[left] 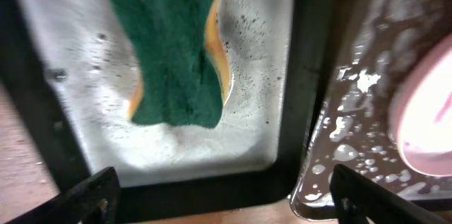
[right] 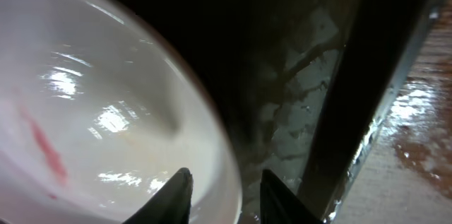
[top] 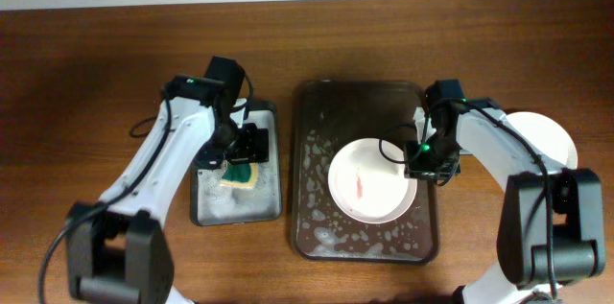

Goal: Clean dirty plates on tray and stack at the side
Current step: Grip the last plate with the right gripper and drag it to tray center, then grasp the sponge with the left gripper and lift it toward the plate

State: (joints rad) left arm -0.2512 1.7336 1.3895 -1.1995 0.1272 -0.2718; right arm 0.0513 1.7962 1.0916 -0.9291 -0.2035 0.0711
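Note:
A white plate [top: 369, 181] with a red smear at its centre lies on the dark brown tray [top: 312, 131] among soap suds. My right gripper [top: 419, 160] is at the plate's right rim. In the right wrist view its fingers [right: 227, 196] straddle the plate's [right: 85, 111] rim, one over the inside and one outside, with gaps showing on both sides. A second white plate [top: 552, 136] sits on the table at far right, partly hidden by the right arm. My left gripper [left: 226, 196] is wide open and empty above the sponge [left: 176, 47]. A third plate is not in view.
A smaller black tray with a grey, wet bottom [top: 211, 203] stands left of the brown tray and holds the green and yellow sponge [top: 240, 177]. In the left wrist view the brown tray's sudsy edge [left: 353, 111] lies right beside it.

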